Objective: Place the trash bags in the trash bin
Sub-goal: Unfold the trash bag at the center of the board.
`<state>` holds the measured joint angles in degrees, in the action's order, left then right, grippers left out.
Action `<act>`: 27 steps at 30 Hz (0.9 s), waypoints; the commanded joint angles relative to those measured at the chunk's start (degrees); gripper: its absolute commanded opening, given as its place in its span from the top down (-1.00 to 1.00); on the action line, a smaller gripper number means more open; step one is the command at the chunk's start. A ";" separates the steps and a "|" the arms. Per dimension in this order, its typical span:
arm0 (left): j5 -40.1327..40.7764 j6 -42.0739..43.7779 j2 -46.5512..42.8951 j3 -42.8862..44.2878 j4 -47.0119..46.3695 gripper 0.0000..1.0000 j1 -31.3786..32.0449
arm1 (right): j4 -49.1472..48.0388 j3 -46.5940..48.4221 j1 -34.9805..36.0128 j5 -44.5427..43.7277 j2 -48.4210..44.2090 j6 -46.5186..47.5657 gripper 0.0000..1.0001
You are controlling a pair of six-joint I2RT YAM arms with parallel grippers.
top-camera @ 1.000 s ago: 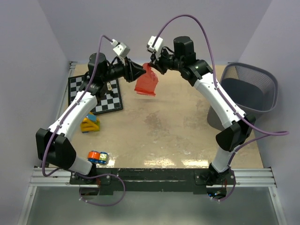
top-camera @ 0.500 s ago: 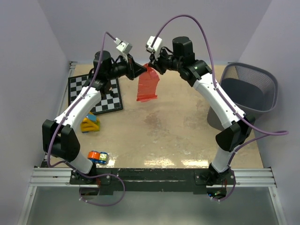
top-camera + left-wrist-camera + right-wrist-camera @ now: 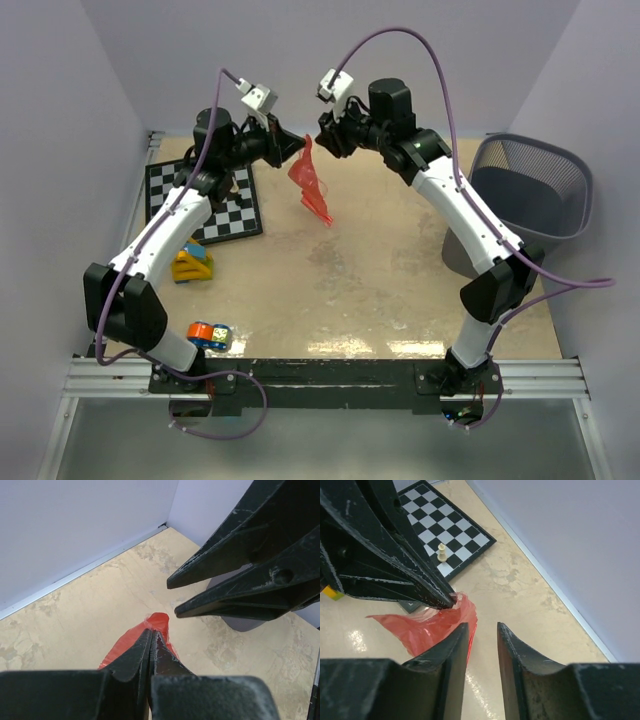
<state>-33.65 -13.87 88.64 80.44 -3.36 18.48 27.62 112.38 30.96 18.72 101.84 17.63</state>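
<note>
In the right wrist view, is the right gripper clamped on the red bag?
No: the right gripper shows an open gap between its fingers, and only the left gripper pinches the trash bag.

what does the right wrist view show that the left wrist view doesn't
Only the right wrist view: the chessboard with a white chess piece standing on it.
Only the left wrist view: a dark grey shape behind the right end effector, possibly the trash bin.
Both: the left end effector shut on the red trash bag, the right end effector open with nothing between its fingers, the beige table and the wall.
</note>
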 commanded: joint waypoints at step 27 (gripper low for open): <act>-0.89 -1.25 -5.06 -1.43 -3.41 1.00 -0.37 | -8.63 -1.28 -0.81 15.20 3.54 -24.13 0.23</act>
<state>-32.97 -14.00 86.13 78.85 -3.75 18.22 21.74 110.10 30.30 31.44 105.71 -5.15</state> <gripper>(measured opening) 0.012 0.405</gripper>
